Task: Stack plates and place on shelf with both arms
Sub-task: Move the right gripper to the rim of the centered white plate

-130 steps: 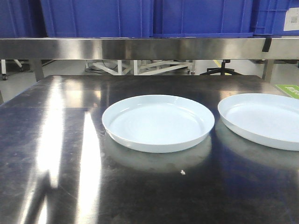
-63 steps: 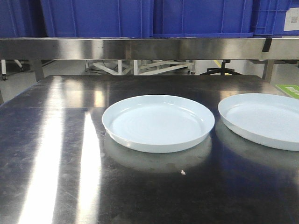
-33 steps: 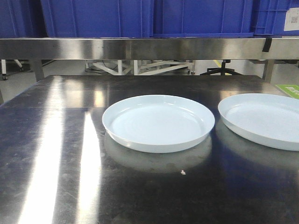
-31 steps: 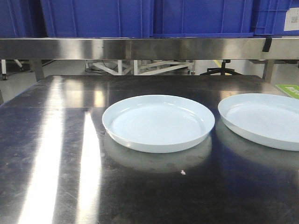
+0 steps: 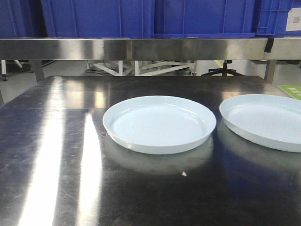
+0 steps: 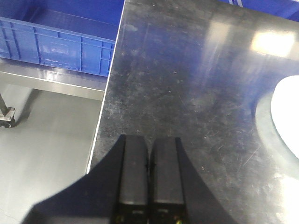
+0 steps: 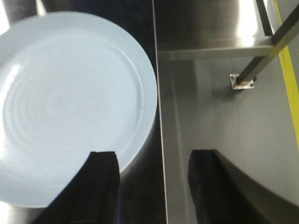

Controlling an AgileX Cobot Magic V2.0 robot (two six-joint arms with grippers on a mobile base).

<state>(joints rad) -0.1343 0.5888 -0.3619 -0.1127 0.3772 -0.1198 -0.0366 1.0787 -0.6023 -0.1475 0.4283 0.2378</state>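
Note:
Two pale blue-white plates lie apart on the steel tabletop [image 5: 56,155], one in the middle [image 5: 159,123] and one at the right [image 5: 263,120]. The shelf beam [image 5: 150,48] runs across behind them. Neither gripper shows in the front view. My left gripper [image 6: 150,142] is shut with nothing in it, hovering over the table's left edge; a plate's rim [image 6: 287,116] shows far to its right. My right gripper [image 7: 154,158] is open, one finger [image 7: 105,163] over the rim of a plate [image 7: 65,102], the other finger [image 7: 205,161] past the table's right edge.
Blue crates [image 5: 99,16] stand on the shelf. Another blue crate [image 6: 56,42] sits on a lower steel beam left of the table. Right of the table edge are a steel crossbeam [image 7: 210,46], a post with its foot plate [image 7: 243,81], and a yellow floor line [image 7: 292,93].
Both plates stay where they were. A dark reflection at the tabletop's front left, seen two seconds ago, is gone.

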